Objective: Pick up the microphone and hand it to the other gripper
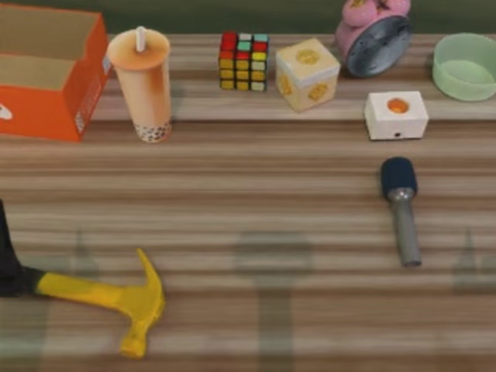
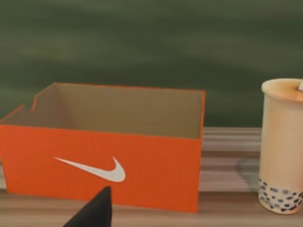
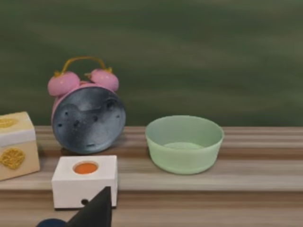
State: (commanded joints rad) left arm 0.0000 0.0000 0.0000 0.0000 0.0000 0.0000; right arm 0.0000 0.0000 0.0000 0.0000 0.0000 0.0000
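The microphone point(image 1: 402, 208) lies flat on the right part of the table, its dark blue head towards the back and its grey handle towards the front. In the right wrist view only the edge of its blue head point(image 3: 49, 222) shows, beside one black fingertip point(image 3: 100, 208) of my right gripper point(image 3: 142, 223), which stands open and holds nothing. Neither gripper appears in the top view. My left gripper point(image 2: 156, 223) is also open and holds nothing, with one fingertip point(image 2: 99, 210) showing in front of the orange box.
A yellow hammer point(image 1: 116, 298) lies front left. Along the back stand an orange shoe box point(image 1: 46, 77), a bubble tea cup point(image 1: 143, 81), a colour cube point(image 1: 243, 60), a cream box point(image 1: 307, 74), a pink alarm clock point(image 1: 373, 35), a green bowl point(image 1: 465, 68) and a white block point(image 1: 396, 115).
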